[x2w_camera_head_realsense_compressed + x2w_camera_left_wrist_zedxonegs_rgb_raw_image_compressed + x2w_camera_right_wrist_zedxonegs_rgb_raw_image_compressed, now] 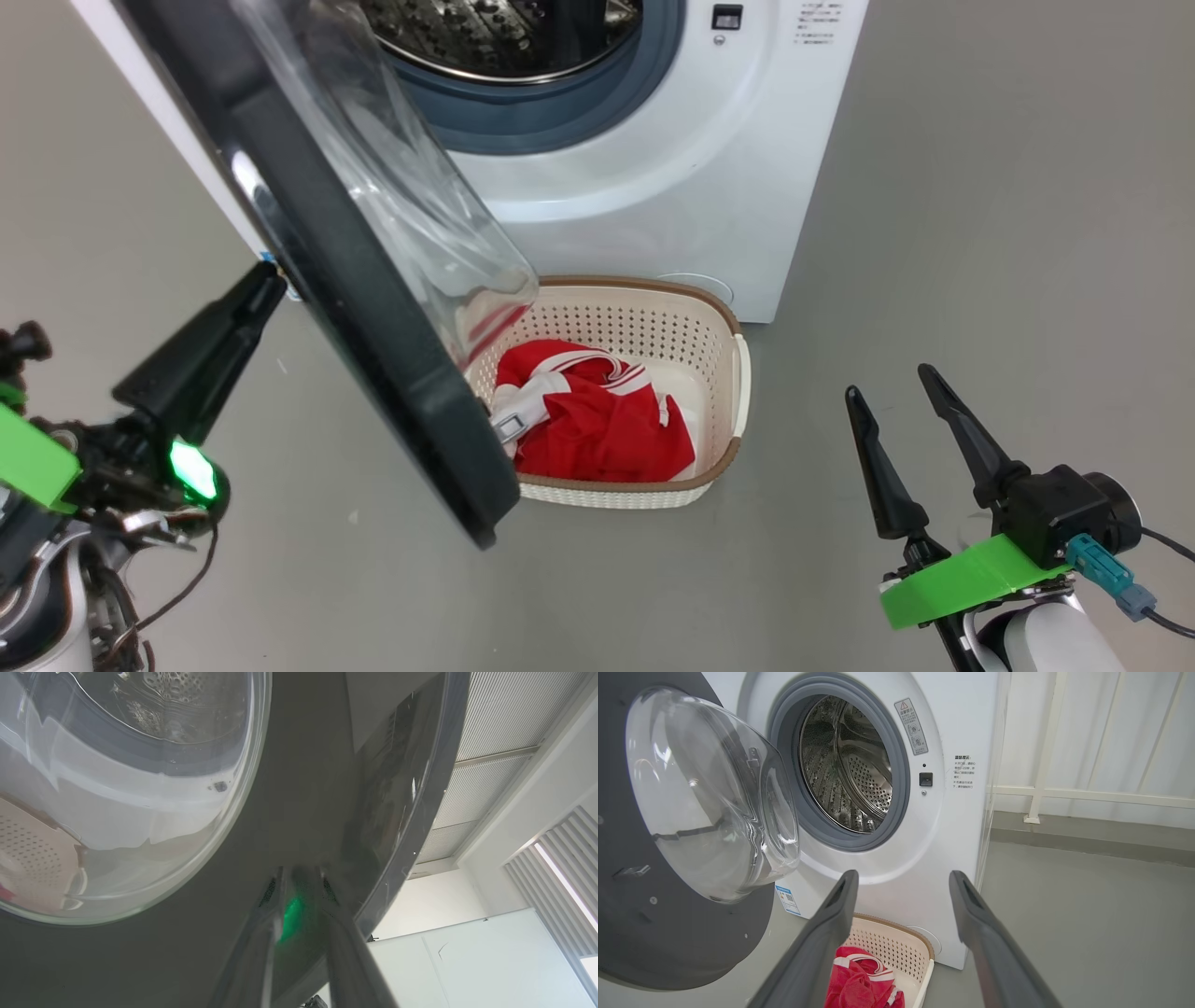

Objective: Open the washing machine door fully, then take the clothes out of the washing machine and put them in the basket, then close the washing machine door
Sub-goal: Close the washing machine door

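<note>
A: Door (345,308) stood partway open, its lower edge hanging over the basket (644,285). Left pincer (262,285) had its tips at the door's outer face; it was spread only a little.

B: Right pincer (889,381) gaped wide, empty, well apart from the basket. Red clothes (597,425) lay in the basket, on the floor (980,233) just before the washing machine (635,187)

glossy glass door (411,187), perforated plastic basket (644,327).
</note>
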